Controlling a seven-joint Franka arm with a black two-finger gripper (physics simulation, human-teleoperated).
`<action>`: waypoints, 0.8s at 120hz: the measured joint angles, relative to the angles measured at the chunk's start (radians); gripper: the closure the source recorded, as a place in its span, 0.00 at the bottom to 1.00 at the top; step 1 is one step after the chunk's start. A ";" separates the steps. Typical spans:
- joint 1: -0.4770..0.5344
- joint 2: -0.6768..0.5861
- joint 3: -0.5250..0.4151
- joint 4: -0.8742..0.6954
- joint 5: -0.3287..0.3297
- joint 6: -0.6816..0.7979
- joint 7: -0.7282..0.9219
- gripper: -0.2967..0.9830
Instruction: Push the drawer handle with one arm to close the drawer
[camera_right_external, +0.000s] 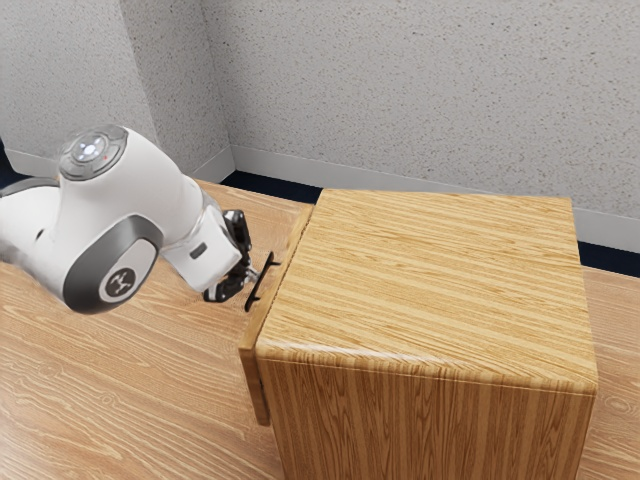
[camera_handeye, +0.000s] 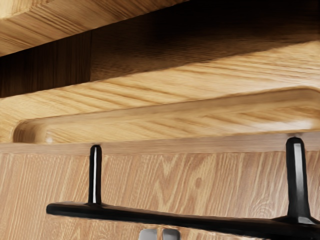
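And in at the handle (camera_right_external: 261, 281) with the gripper (camera_right_external: 254, 276), aimed at the outer side of the bar (camera_handeye: 165, 217), between the two posts (camera_handeye: 95, 175). Sensible spot for a push: should help the drawer (camera_right_external: 252, 378) run straight. Got the fingertips (camera_handeye: 171, 234) pressed together, or very nearly, making one blunt nose for shoving rather than a grasp. Right beside the bar; touching or not, cannot tell. Look at the drawer: out only slightly from the cabinet (camera_right_external: 430, 270), with a dark opening (camera_handeye: 150, 50) behind the front panel (camera_handeye: 165, 82). Probably needs a steady shove towards the cabinet next; could slip off so thin a bar if badly centred. On to the finish: glossy black on the handle, slim and hard-edged; striped, honey-coloured grain on the boxy cabinet; a long scooped groove (camera_handeye: 170, 120) with a rounded end along the front panel (rather handsome, for plain furniture).
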 joint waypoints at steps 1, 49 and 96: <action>0.000 0.002 -0.001 0.002 0.000 0.001 -0.001 0.85; 0.038 0.050 -0.090 0.043 0.023 0.040 -0.078 0.84; 0.155 0.001 0.170 0.181 -0.030 -0.162 -0.404 0.75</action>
